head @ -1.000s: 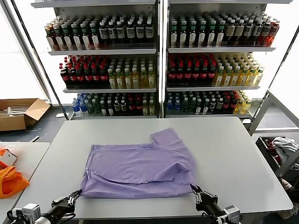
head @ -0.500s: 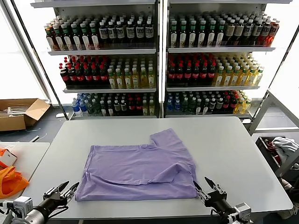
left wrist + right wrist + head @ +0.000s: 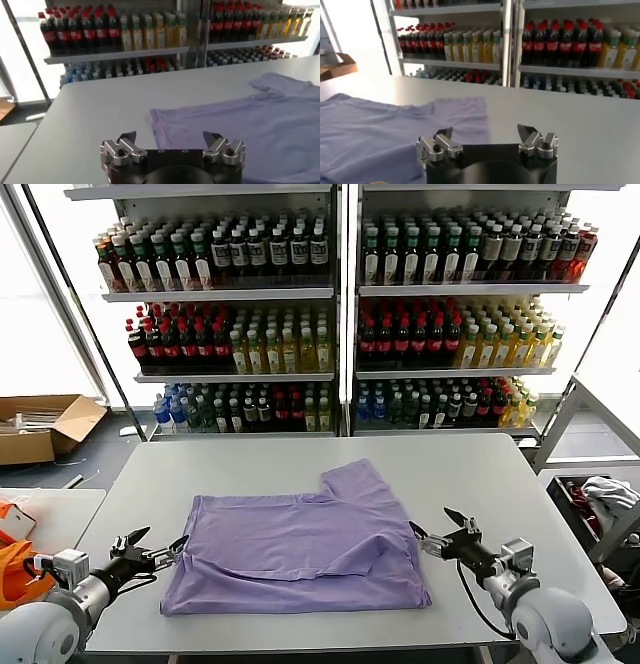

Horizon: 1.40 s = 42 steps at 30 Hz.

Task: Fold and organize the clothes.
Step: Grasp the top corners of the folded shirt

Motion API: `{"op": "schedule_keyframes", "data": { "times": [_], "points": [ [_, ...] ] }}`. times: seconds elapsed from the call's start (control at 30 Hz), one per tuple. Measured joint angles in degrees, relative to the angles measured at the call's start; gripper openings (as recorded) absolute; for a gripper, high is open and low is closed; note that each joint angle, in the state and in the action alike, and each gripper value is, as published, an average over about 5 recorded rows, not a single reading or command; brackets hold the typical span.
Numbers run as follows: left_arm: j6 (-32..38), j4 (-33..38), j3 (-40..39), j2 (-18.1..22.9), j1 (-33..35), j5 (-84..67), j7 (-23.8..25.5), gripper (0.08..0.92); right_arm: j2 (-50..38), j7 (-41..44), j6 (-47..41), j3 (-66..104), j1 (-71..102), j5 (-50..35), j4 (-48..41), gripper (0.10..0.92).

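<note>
A lavender short-sleeved T-shirt [image 3: 300, 549] of thin soft fabric lies partly folded in the middle of the grey rectangular table [image 3: 480, 484], plain side up, with no print or writing showing. The left gripper [image 3: 152, 549] hovers just beside its left edge, jaws spread wide and empty. The right gripper [image 3: 440, 529] sits just beside the right edge, likewise wide apart, holding nothing. Behind, white shelves [image 3: 345, 289] hold rows of drink bottles [image 3: 240, 344]; their labels are too small to read.

We see a grey table [image 3: 300, 459] at centre, shelves of bottles [image 3: 345, 314] at twelve o'clock, a cardboard box [image 3: 40, 427] on the floor at nine, bright windows [image 3: 40, 314] behind.
</note>
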<state>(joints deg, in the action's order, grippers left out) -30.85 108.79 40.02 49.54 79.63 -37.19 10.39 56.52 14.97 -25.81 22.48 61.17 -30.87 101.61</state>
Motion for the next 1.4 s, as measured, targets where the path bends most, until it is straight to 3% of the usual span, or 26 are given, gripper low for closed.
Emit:
{"op": "schedule_keyframes", "data": {
  "times": [0.6,1.07,1.17,1.4],
  "points": [
    [-0.56,-20.53,-15.98,-1.87,-23.74,-1.49,3.59,0.823,9.38,6.01,-3.10,-15.23,-29.27,3.27,-31.44,0.823],
    [-1.02,-27.17,-21.21,0.03,-30.69,-2.28,4.50,0.822,12.75,5.95,-3.52,-19.93,-35.44,4.32,-41.48,0.817],
    [-1.23,-27.82,-21.96,0.45,-31.30,-2.44,4.70,0.791,12.94,6.01,-3.52,-20.66,-35.96,4.32,-42.20,0.765],
    [-1.66,-28.63,-22.95,1.26,-31.71,-2.81,5.31,0.611,13.44,6.39,-3.55,-21.59,-36.43,4.22,-43.13,0.560]
  ]
}}
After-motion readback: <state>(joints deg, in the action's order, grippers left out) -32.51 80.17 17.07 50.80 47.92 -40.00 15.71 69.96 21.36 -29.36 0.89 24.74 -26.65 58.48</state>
